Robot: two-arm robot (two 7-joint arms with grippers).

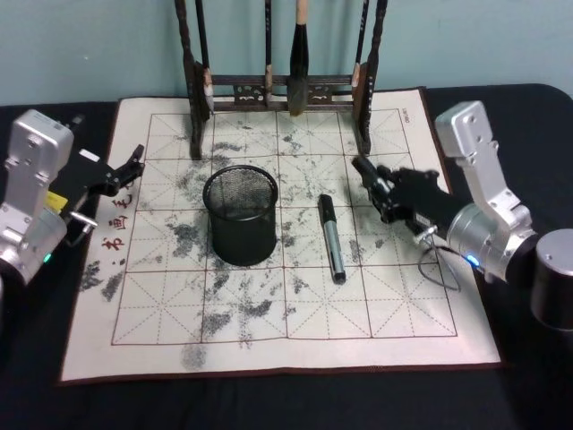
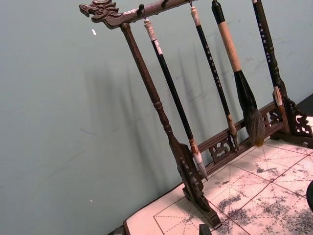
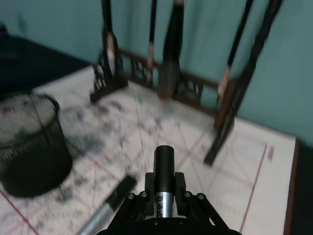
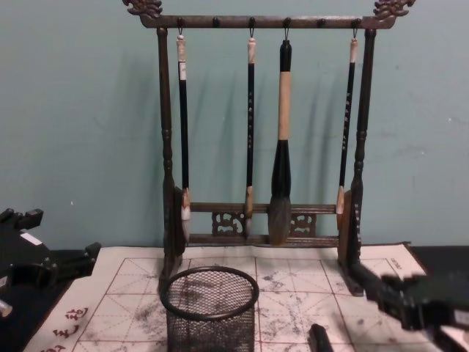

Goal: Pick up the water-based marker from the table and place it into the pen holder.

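Observation:
The water-based marker (image 1: 331, 238), black cap and silver barrel, lies flat on the ink-stained grid mat just right of the pen holder (image 1: 240, 215), a black wire-mesh cup standing upright and empty. My right gripper (image 1: 365, 172) hovers above the mat, a little right of and beyond the marker's capped end, holding a second marker with a black cap and silver barrel. In the right wrist view the marker (image 3: 106, 205) lies ahead and to one side, with the pen holder (image 3: 32, 147) farther off. My left gripper (image 1: 131, 165) rests open at the mat's left edge, away from both.
A tall dark wooden rack of hanging calligraphy brushes (image 1: 285, 90) stands along the mat's far edge, close behind the pen holder. The calligraphy mat (image 1: 269, 331) lies on a black tablecloth, with a teal wall behind. The mat's near half is ink-stained.

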